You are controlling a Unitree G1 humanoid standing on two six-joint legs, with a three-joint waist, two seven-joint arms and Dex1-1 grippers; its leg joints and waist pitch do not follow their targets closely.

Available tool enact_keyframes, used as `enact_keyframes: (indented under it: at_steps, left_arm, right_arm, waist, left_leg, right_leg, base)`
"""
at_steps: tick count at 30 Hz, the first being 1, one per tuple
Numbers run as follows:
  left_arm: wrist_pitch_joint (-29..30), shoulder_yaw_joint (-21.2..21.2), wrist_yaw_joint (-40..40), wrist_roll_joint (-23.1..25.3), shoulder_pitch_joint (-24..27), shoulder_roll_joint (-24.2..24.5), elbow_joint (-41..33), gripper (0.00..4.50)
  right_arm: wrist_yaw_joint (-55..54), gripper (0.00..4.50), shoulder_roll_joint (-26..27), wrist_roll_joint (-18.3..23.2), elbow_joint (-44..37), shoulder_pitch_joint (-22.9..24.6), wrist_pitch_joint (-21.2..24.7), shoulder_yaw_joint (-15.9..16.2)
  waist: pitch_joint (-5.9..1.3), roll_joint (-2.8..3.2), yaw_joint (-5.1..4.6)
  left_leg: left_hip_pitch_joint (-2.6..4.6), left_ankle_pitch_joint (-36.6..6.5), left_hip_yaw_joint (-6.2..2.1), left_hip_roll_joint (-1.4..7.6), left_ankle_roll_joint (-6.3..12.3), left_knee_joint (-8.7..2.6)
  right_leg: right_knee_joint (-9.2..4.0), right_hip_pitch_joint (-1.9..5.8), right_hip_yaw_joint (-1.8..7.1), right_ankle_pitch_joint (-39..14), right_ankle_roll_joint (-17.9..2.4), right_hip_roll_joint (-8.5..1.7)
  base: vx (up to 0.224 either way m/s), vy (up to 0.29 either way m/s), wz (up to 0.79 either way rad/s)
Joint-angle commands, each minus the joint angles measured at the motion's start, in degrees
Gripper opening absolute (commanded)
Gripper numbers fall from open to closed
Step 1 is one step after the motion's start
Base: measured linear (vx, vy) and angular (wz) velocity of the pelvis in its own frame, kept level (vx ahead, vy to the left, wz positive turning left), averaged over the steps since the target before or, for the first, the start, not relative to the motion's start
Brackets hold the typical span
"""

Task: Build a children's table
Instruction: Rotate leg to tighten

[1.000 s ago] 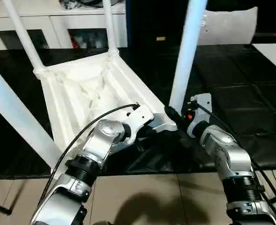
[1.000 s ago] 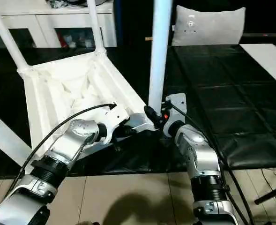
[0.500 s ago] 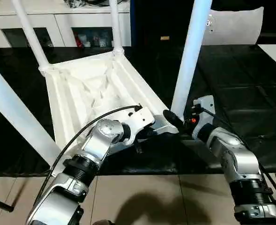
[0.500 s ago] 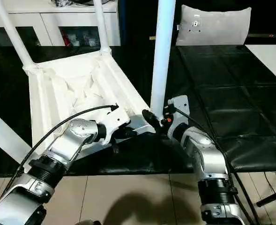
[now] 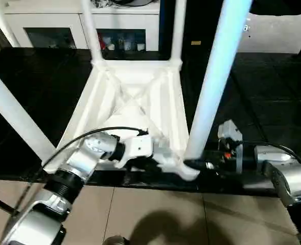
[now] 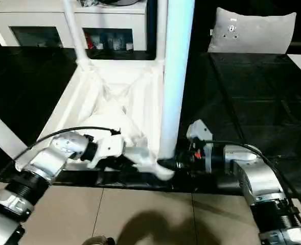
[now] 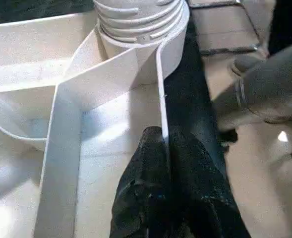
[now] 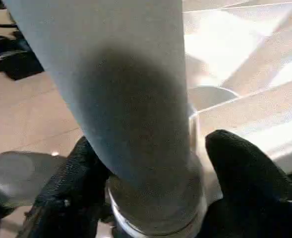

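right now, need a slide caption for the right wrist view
Right end effector straddling the base of a white table leg where it enters the tabletop's corner socket.

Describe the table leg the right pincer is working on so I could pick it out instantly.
The white plastic ribbed table top lies upside down on the black mat. Four white tapered tube legs rise from its corners; this leg stands in the near corner by the robot's right arm, its base between the right pincer's black fingers.
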Motion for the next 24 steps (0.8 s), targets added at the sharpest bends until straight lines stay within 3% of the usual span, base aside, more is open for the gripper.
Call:
enact_keyframes:
  at_steps: [1,6,16,18,24]
  left_arm:
    - [-2.1,-3.2,-3.8,1.3,-0.5,0.1,0.1,0.0]
    - [-2.4,-3.3,-3.7,1.5,-0.8,-0.1,0.7,0.0]
    - [-3.8,-3.4,-3.6,1.9,-1.1,0.0,2.5,0.0]
    - [-2.8,-3.0,-3.4,1.4,-1.0,-0.1,2.2,0.0]
    - [3.3,-1.5,-1.2,-0.1,-0.2,-1.4,-0.2,0.0]
  right_arm:
    - [1.0,2.97,-0.2,0.8,-0.1,-1.5,0.9,0.1]
    - [1.8,2.58,-0.1,1.3,-0.3,-1.5,1.7,0.4]
    - [2.7,2.22,0.1,2.2,-0.2,-0.9,2.1,0.4]
    - [1.4,2.21,0.8,2.4,-0.8,-0.5,2.8,0.0]
    - [-4.4,2.18,3.4,2.6,-1.6,1.2,4.7,-1.2]
  waist:
    - [-3.51,-0.93,-0.24]
    - [-3.66,-1.08,-0.06]
    - [-3.48,-1.12,-0.03]
    - [-3.45,-1.54,-0.05]
    - [-3.05,-1.3,-0.33]
  left_leg:
    - [1.94,-10.5,0.89,0.26,4.2,-3.09]
    - [1.85,-8.8,0.92,0.21,4.65,-2.9]
    - [1.91,-10.7,0.9,0.28,3.7,-3.17]
    - [1.85,-10.4,0.95,0.24,3.81,-3.17]
    - [1.97,-14.0,0.89,0.25,2.06,-3.73]
  right_leg:
    - [-3.32,1.46,-0.75,4.1,-15.5,0.16]
    - [-3.1,1.52,-0.77,6.0,-15.7,0.17]
    - [-3.37,1.4,-0.69,2.4,-15.2,0.06]
    - [-3.34,1.44,-0.69,2.5,-15.1,0.12]
    - [-3.93,1.04,-0.53,-4.0,-14.1,-0.03]
  base:
    - [0.0,0.0,0.0]
    - [0.0,0.0,0.0]
    - [0.0,0.0,0.0]
    - [0.0,0.0,0.0]
    - [0.0,0.0,0.0]
